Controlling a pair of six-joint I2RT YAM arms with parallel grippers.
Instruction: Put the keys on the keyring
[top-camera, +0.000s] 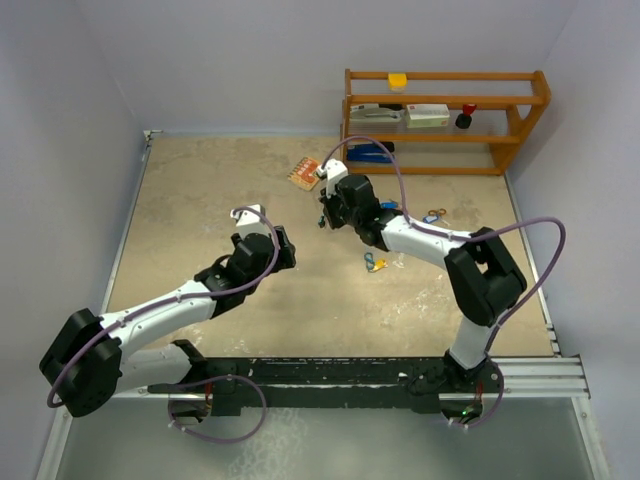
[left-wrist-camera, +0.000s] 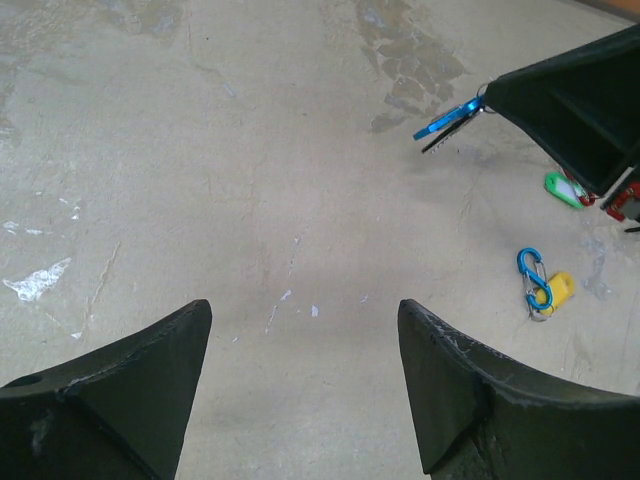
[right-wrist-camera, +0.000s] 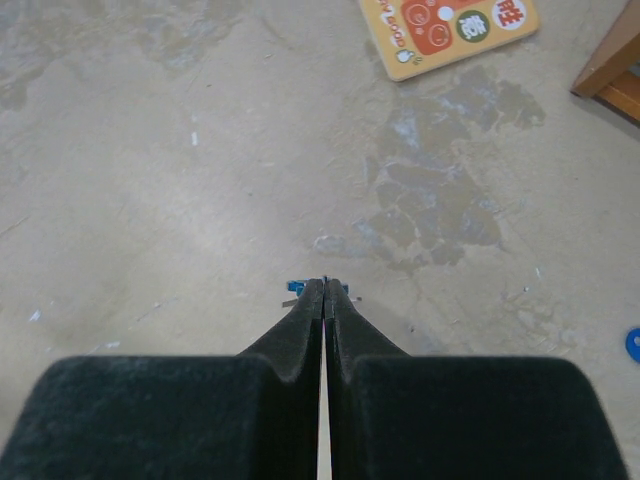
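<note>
Right gripper (right-wrist-camera: 323, 287) is pinched shut on a blue-tagged key (left-wrist-camera: 447, 118), which hangs tilted from its tips above the table (left-wrist-camera: 250, 150). Left gripper (left-wrist-camera: 305, 312) hovers over the tabletop with its jaws spread wide, holding nothing. The other keys lie on the table by the right arm: a yellow-tagged key (left-wrist-camera: 559, 290) touches a blue clip (left-wrist-camera: 531, 272), and a green-tagged key (left-wrist-camera: 563, 189) sits near them, partly hidden.
</note>
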